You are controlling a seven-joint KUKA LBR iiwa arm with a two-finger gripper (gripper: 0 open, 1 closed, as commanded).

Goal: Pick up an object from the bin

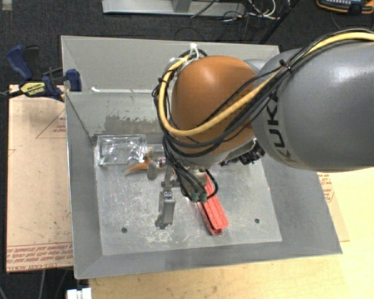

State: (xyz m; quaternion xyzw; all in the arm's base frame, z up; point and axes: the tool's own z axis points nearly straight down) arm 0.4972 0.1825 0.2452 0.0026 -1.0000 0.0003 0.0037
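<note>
My gripper [164,220] hangs below the orange wrist cover, low over the bin floor near its front middle, and nothing shows in it. A red ribbed block [212,215] lies just to its right, slanting towards the front of the bin. Up and to the left of the gripper lies a small orange piece [138,164], with a small grey piece [153,170] next to it. Both are partly hidden under the wrist.
A crumpled clear plastic wrapper [119,149] lies at the bin's back left, near the sloping wall. The arm and its orange cover hide the back right of the bin. Bare floor shows at the front left and front right.
</note>
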